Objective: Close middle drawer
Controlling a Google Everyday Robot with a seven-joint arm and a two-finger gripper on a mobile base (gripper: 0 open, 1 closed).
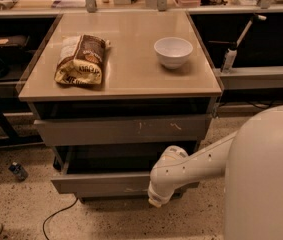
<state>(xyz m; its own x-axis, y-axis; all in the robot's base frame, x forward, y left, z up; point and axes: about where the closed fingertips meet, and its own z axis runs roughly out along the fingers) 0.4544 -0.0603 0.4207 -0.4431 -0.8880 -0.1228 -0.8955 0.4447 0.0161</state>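
Note:
The middle drawer (98, 183) is the lower one in the grey cabinet. It stands pulled out, with a plain grey front and a dark opening above it. Above it sits a drawer front with pale scratch marks (131, 129), only slightly out. My gripper (155, 200) is at the end of the white arm (196, 161), low at the right end of the middle drawer's front, against it or just before it. The arm's wrist hides most of the gripper.
On the table top (131, 69) lie a brown snack bag (81, 59) and a white bowl (173, 51). A cable (56, 216) and a small bottle (17, 170) are on the floor at left. Shelves stand on both sides. My white body (266, 179) fills the lower right.

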